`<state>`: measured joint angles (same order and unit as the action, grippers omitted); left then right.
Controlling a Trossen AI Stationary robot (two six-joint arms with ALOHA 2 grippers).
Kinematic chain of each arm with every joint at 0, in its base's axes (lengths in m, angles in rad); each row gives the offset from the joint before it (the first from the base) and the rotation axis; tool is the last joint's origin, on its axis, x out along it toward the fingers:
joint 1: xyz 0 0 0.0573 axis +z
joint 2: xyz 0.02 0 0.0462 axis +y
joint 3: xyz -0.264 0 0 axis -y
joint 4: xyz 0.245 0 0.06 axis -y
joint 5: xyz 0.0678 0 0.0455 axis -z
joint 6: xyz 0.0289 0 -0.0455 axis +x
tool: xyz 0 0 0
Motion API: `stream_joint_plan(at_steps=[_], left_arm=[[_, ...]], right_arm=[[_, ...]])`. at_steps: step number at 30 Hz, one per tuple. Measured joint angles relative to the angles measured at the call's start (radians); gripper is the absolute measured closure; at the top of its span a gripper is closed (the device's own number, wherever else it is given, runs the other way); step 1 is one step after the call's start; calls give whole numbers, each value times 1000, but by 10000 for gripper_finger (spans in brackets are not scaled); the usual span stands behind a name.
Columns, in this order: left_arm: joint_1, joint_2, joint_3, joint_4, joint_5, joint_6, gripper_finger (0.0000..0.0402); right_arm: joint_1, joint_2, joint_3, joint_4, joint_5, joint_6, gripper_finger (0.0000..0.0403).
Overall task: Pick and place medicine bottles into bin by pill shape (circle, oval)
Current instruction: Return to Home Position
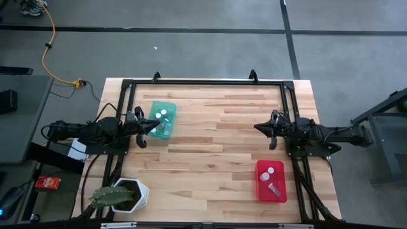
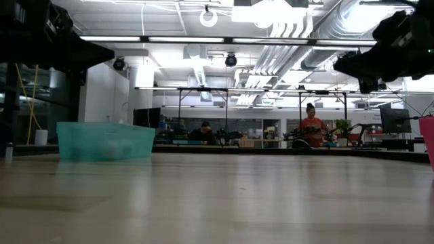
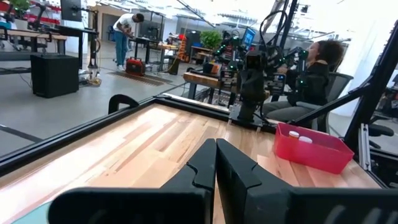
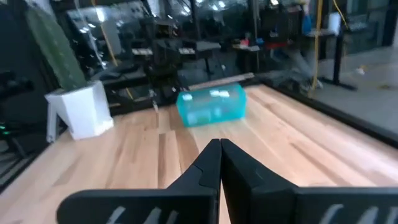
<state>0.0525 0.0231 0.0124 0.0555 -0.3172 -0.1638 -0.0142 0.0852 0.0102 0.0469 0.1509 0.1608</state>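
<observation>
Light: bright ceiling strips (image 2: pixel 169 39), even from above.
Glare: I see a soft sheen on table (image 2: pixel 217 203).
Shadows: faint; arms (image 2: pixel 397 44) silhouetted low.

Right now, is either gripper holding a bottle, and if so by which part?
Nothing is held. The left gripper and the right gripper each have their fingers pressed together with nothing between them.

A white hexagonal pot (image 1: pixel 137 189) holding a green cactus (image 1: pixel 105 197) stands at a left-hand corner of the wooden tabletop (image 1: pixel 216 146). A yellow cable (image 1: pixel 46 57) trails over the grey floor. Farther off, a person in an orange top (image 2: pixel 312 125) stands among workbenches, and another person (image 3: pixel 314 78) sits.
</observation>
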Motion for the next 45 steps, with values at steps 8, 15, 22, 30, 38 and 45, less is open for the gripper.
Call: stream_joint_plan(at_steps=[8, 15, 22, 30, 38, 45], left_arm=[[0, 0, 0, 0, 0, 0, 401], [0, 0, 0, 0, 0, 0, 401], [0, 0, 0, 0, 0, 0, 401], [0, 0, 0, 0, 0, 0, 401], [0, 0, 0, 0, 0, 0, 401], [0, 0, 0, 0, 0, 1, 401]], right_arm=[[8, -16, 0, -4, 21, -86, 402], [8, -7, 0, -4, 21, -74, 402], [8, -7, 0, -4, 20, 12, 402], [8, -7, -1, -4, 19, 22, 402], [8, -7, -1, -4, 19, 22, 402], [8, -7, -1, -4, 16, 22, 402]])
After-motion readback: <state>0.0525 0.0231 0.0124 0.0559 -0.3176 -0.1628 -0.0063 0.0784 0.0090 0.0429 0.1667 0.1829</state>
